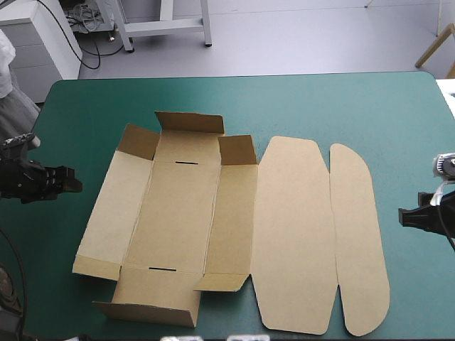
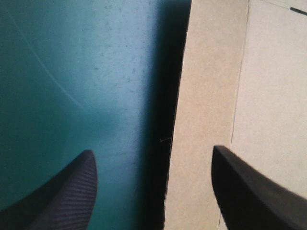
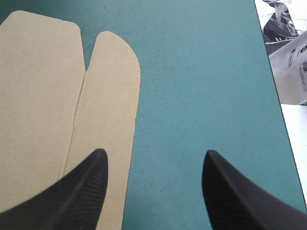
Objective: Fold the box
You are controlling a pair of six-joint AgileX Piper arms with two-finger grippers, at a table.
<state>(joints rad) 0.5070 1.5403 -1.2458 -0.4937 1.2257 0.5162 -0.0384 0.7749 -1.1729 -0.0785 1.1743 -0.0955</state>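
Plain brown box (image 1: 178,213), teal-green table cover (image 1: 341,106), black ribbed claw fingers (image 3: 81,191)

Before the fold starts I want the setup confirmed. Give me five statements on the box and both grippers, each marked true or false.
1. The box lies on the table with its rounded panels flat. True.
2. The left gripper is shut on the box. False: its fingers stand apart and hold nothing; the high view shows it beside the box's left edge, apart from it.
3. The right gripper is open. True.
4. The box is white. False: it is brown.
5. The rounded panels lie on the left gripper's side. False: they lie toward the right gripper.
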